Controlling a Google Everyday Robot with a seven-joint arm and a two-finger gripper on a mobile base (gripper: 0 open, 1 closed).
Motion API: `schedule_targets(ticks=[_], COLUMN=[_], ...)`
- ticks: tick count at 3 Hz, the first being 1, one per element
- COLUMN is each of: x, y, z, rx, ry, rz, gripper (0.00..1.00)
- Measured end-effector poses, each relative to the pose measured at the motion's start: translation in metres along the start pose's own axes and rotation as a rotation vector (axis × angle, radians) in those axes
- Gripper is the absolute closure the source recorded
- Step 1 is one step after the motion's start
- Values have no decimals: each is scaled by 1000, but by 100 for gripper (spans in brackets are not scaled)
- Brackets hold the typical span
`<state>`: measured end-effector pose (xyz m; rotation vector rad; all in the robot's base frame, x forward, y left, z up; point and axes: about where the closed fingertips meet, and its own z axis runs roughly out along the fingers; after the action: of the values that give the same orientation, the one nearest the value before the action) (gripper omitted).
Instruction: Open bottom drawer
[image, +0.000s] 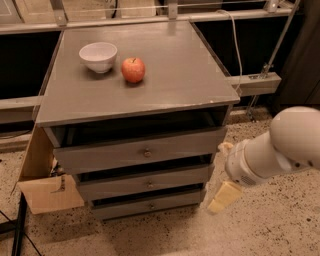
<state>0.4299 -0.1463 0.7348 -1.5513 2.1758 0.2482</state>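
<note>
The grey cabinet has three drawers, all slightly ajar. The bottom drawer is the narrowest and lowest front, with a small dark knob at its centre. My gripper hangs on the white arm just right of the cabinet's right edge, level with the middle and bottom drawers. Its two cream fingers are spread apart, the lower fingertip beside the bottom drawer's right end. It holds nothing and touches no knob.
A white bowl and a red apple sit on the cabinet top. A cardboard box leans at the cabinet's left. A black cable lies on the speckled floor. A rail runs behind.
</note>
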Motion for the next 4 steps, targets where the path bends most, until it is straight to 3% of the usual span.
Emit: schedule_targets(ticks=[1, 2, 4], x=[16, 16, 58], y=[9, 9, 8], z=[67, 67, 120], rx=[-77, -77, -81], ry=[0, 0, -31], rz=[54, 54, 1], gripper=[0, 0, 0])
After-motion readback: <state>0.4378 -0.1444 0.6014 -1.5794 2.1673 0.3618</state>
